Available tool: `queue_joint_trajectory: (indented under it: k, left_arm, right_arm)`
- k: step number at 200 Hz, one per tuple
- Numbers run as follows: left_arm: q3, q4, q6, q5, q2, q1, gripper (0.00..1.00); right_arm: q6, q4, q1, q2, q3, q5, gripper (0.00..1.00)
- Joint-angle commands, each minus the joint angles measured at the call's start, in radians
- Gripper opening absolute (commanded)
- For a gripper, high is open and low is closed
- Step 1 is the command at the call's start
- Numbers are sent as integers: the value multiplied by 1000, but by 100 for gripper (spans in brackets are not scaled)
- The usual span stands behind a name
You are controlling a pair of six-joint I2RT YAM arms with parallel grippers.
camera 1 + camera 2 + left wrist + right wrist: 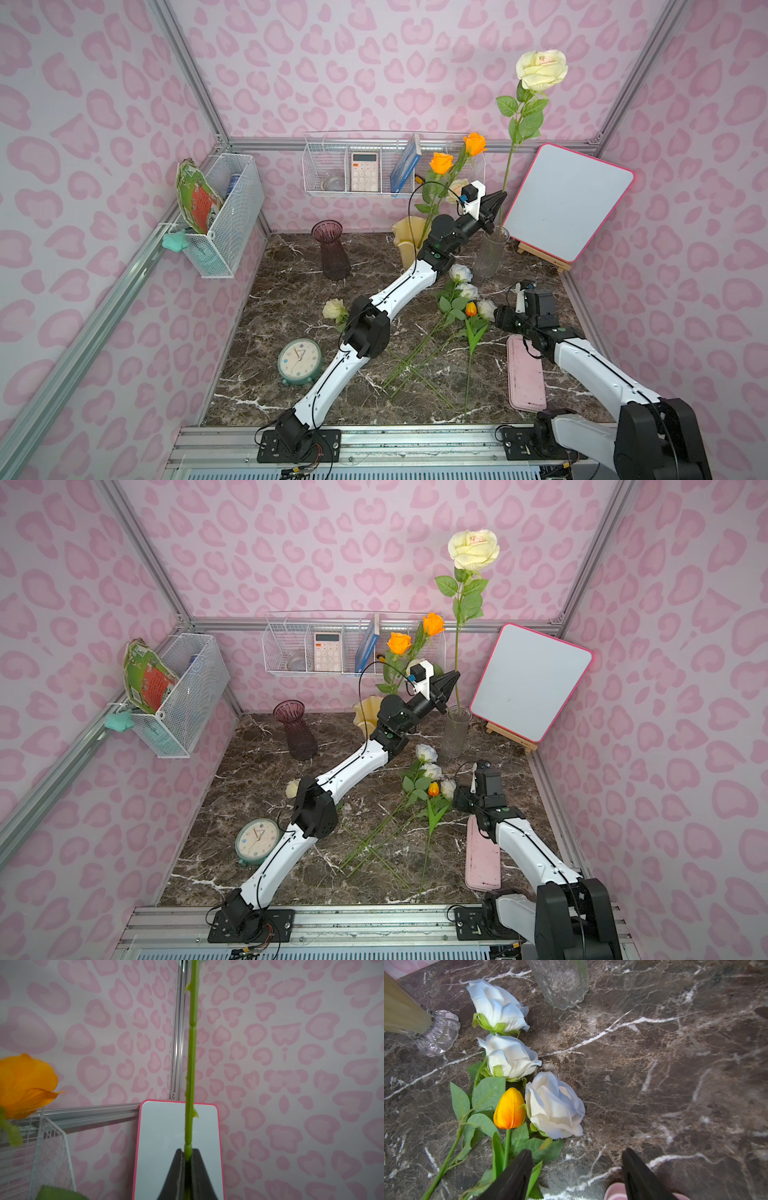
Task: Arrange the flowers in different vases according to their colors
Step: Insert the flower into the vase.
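Upper right — my left gripper (500, 196) pinches the cream-yellow rose (541, 70), stem in the clear glass cylinder vase (492, 253); my right gripper (577, 1154) gapes empty.

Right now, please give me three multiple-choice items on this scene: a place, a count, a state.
1. Where do the two orange roses stand? A. purple vase B. clear vase C. yellow vase
2. How many white roses lie on the table? A. three B. one C. five
3. The left hand is: A. open and empty B. shut on the stem of the cream rose C. shut on an orange rose
Answers: C, their stems run down into it; A, the right wrist view shows three; B, the left wrist view shows the stem pinched.
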Motion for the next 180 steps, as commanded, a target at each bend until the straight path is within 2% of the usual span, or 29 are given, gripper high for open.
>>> queue_joint_trajectory:
  k: [1, 35, 61, 68, 83, 102, 125, 133, 180]
  left_arm:
    - [9, 0, 64, -37, 29, 2, 0]
    - [21, -12, 67, -38, 64, 19, 0]
    - [-26, 19, 33, -4, 71, 20, 0]
    - [-49, 52, 17, -2, 71, 19, 9]
    - [-88, 54, -37, -6, 52, 18, 52]
    - [-141, 51, -77, 20, 15, 14, 84]
    - [-224, 43, -76, 41, -48, 0, 92]
    - [-265, 35, -77, 49, -83, -6, 99]
    - [-718, 71, -78, 13, -419, -46, 99]
  right_arm:
    - [-11, 23, 1, 1, -6, -10, 72]
    - [-14, 42, 1, 15, -12, -13, 72]
    - [-20, 48, 0, 24, -8, -24, 72]
    - [-21, 49, 0, 24, -8, -26, 72]
    - [-21, 46, 1, 22, -6, -35, 72]
    - [-16, 34, 1, 8, -10, -39, 73]
    - [-6, 24, 0, -32, -23, -47, 73]
    - [0, 18, 0, -50, -29, -53, 73]
    - [52, -51, 4, -118, -53, -112, 74]
